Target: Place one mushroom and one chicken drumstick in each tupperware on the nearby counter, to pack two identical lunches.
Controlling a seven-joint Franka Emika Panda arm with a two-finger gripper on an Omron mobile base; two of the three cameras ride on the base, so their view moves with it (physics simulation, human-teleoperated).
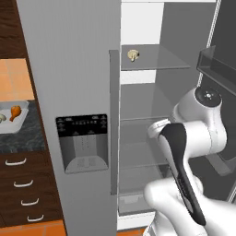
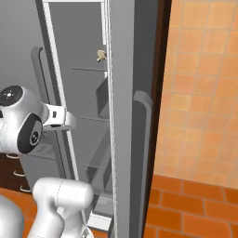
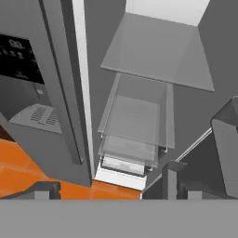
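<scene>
A: Largest first. Where does everything sit?

B: The fridge [image 1: 69,92] stands with its right door open. The counter [image 1: 20,138] lies to its left, carrying a white tupperware [image 1: 11,124] that already has a chicken drumstick [image 1: 15,112] in it. A mushroom [image 1: 133,55] rests on the upper glass shelf [image 1: 156,62].

A: And the gripper [image 3: 111,190]?

B: Spread wide, carrying nothing, pointing down toward the lower shelves.

A: How would the mushroom handle?

B: Probably light, soft and easily bruised; I'd pinch the cap gently across its sides.

A: Room to move?

B: Tight, I think: the door edge, the shelf lips and the door bin [image 1: 216,62] crowd the reach.
</scene>
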